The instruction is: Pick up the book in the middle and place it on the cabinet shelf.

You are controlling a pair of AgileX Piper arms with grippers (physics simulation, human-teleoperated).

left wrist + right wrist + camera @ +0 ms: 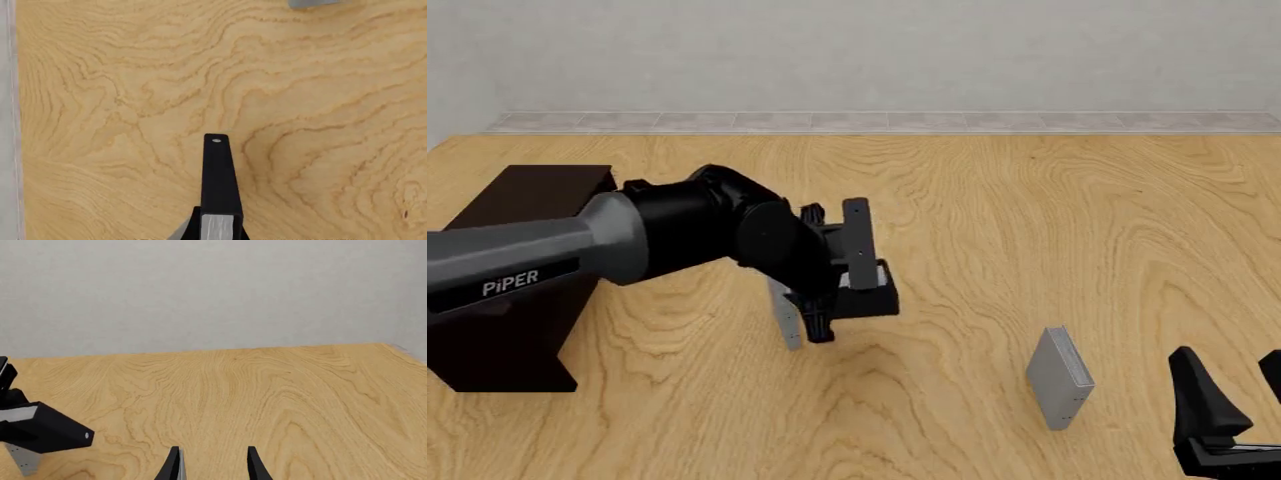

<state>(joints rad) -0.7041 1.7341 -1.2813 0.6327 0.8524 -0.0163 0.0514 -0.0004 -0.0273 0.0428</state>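
Note:
The book [869, 297], thick and black with white page edges, hangs in the air above the table, and my left gripper [849, 262] is shut on it. In the left wrist view its pale page edge [217, 227] shows close up, with its black cover beyond. The right wrist view catches the held book [41, 432] at its edge. The cabinet shelf [510, 250], dark brown and low, stands at the far left, apart from the book. My right gripper [1233, 388] is open near the front right corner, fingertips [175, 462] holding nothing.
One thin grey book [785, 316] stands on the table just below and behind the held book, also seen as grey book [23, 460]. A second thin grey book [1060, 378] stands left of my right gripper. A pale wall [854, 55] closes off the far side.

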